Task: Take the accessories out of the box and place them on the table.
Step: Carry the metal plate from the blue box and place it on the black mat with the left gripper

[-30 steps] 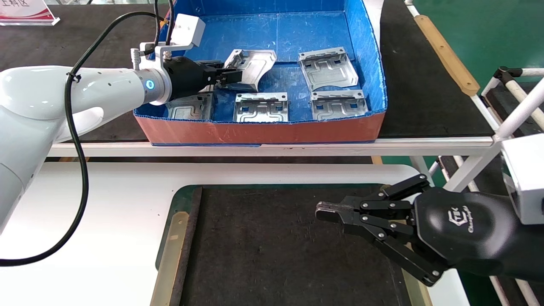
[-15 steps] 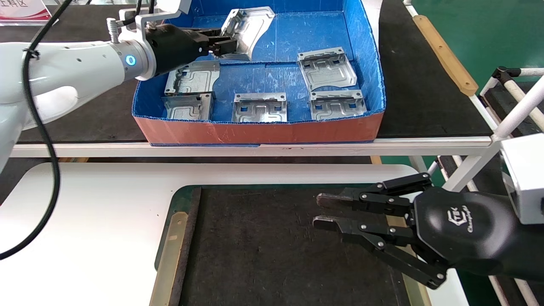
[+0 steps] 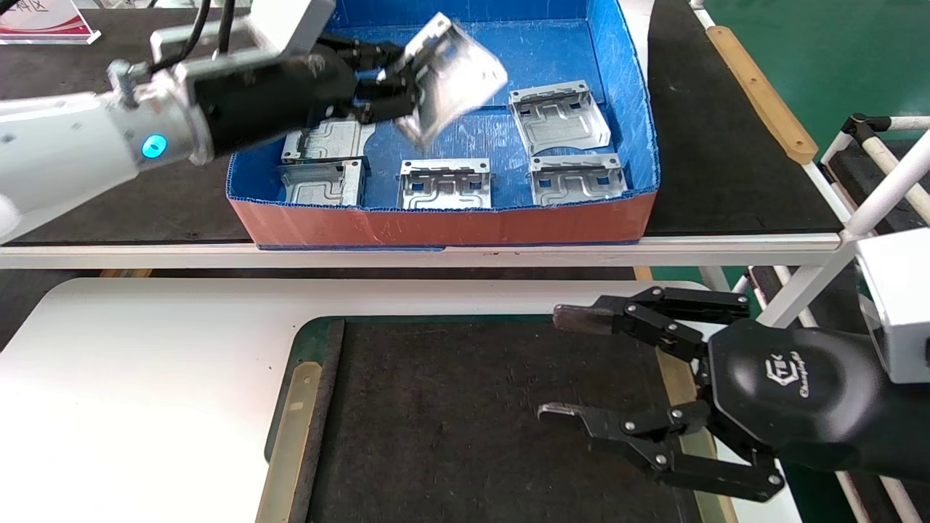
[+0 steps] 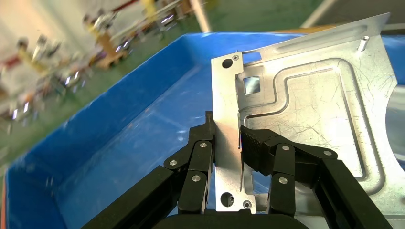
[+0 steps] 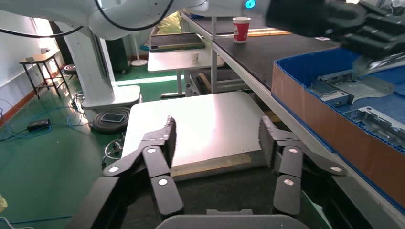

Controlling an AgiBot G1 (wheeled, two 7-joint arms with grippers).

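Observation:
The box [image 3: 450,224], blue inside and orange-red outside, stands on the far bench. My left gripper [image 3: 398,93] is shut on one silvery plate [image 3: 454,78] and holds it tilted in the air above the box. In the left wrist view the fingers [image 4: 258,145] pinch the plate's bent side flange [image 4: 225,119]. Several more plates lie in the box, among them one [image 3: 559,120] at the right and one [image 3: 445,184] near the front wall. My right gripper [image 3: 559,363] is open and empty just above the table's dark mat [image 3: 450,428]; it also shows in the right wrist view [image 5: 217,138].
The white table top [image 3: 145,378] spreads left of the mat, with a tan strip [image 3: 287,436] along the mat's edge. The bench's white rail [image 3: 436,256] runs between box and table. White tube framing [image 3: 883,192] stands at the right.
My left gripper has lifted the plate higher and swung it rightward and toward me over the box. My right gripper's jaws have spread from nearly shut to about half open.

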